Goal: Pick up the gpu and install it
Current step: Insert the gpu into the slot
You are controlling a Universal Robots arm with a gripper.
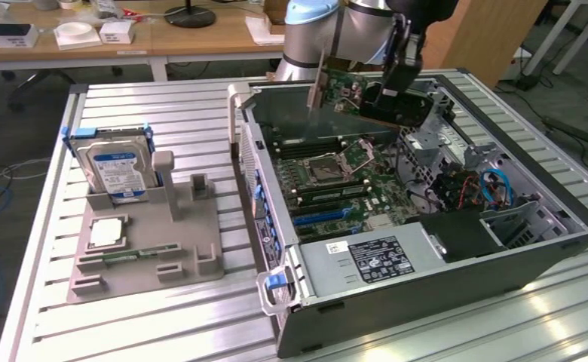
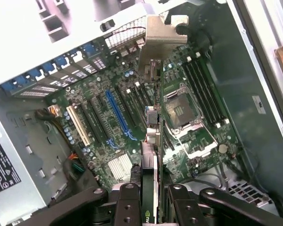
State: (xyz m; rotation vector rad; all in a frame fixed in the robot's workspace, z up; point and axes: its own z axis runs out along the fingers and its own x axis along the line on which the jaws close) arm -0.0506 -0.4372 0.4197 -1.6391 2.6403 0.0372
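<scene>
while the black two-finger gripper [image 1: 393, 90] hangs over the far end of the open dark-grey computer case [image 1: 535, 249], it is clamped on the gpu [image 1: 354, 87], a flat green circuit card with a black fan housing and a silver metal end bracket [image 2: 158, 37]. the card is in the air, tilted, clear of the green motherboard [image 1: 359, 181] that lies flat in the case. from the wrist view the gpu [image 2: 151, 160] appears edge-on, pinched between the black fingers [image 2: 127, 202], with a long blue expansion slot [image 2: 118, 115] and a silver cpu socket [image 2: 181, 110] on the board beneath. at the exterior view's left, well apart from the case, a silver hard drive with a blue label [image 1: 118, 167] stands upright in a grey moulded holder [image 1: 153, 256] on the slatted metal table [image 1: 173, 113].
</scene>
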